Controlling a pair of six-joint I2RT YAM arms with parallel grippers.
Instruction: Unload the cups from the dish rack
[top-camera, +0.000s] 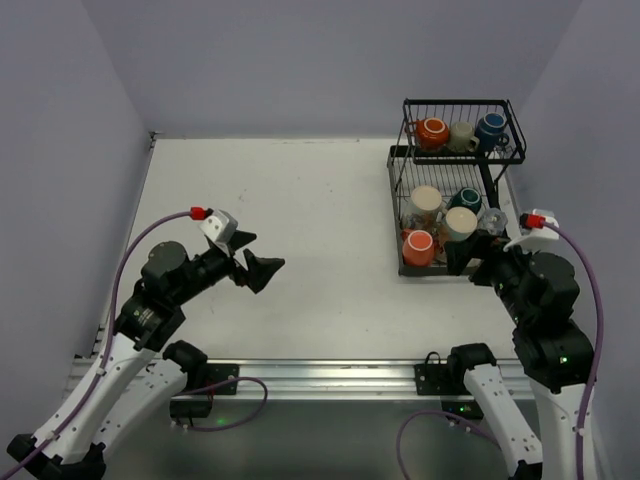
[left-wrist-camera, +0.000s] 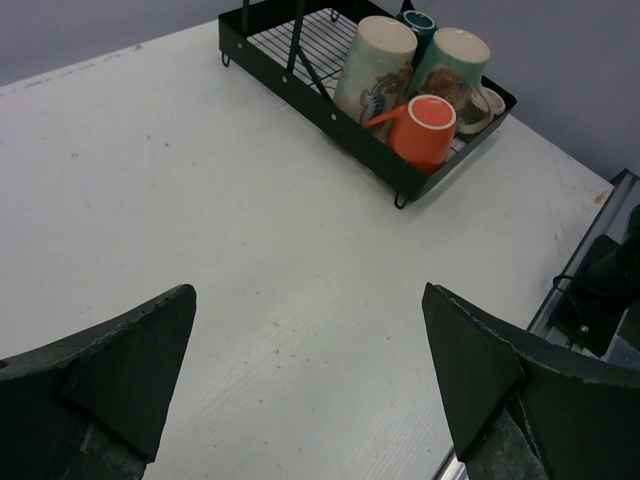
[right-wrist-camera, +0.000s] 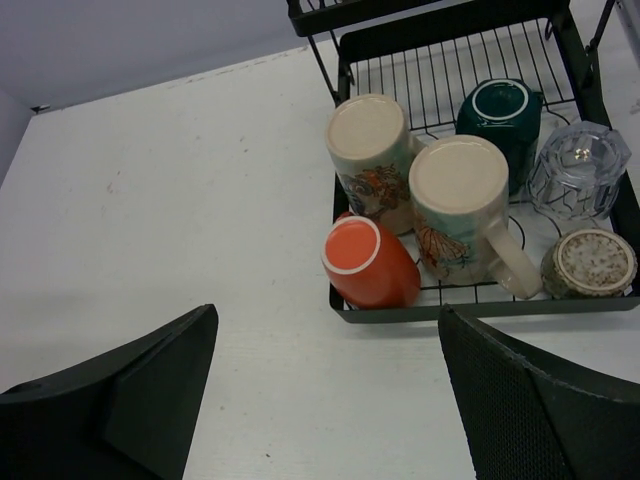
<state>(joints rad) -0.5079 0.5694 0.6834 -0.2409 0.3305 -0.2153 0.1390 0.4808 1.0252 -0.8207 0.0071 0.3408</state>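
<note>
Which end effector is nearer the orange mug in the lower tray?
Right. The right end effector is just off the tray, near the orange mug; the left end effector is well across the table.

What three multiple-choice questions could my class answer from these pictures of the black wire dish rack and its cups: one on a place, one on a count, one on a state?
1. Where does the dark blue ceramic mug sit?
A. In the upper basket of the black wire dish rack
B. In the rack's lower tray
C. On the tabletop

2. How many cups stand in that upper basket?
A. Two
B. Three
C. Five

3. What state is the left gripper in?
A. Open and empty
B. Shut on a teal mug
C. Shut on a rack wire

Answers:
1 A: the top view shows it at the basket's right end.
2 B: an orange-red mug, a beige cup and the blue one stand in a row.
3 A: its fingers are spread wide with nothing between them.
</note>
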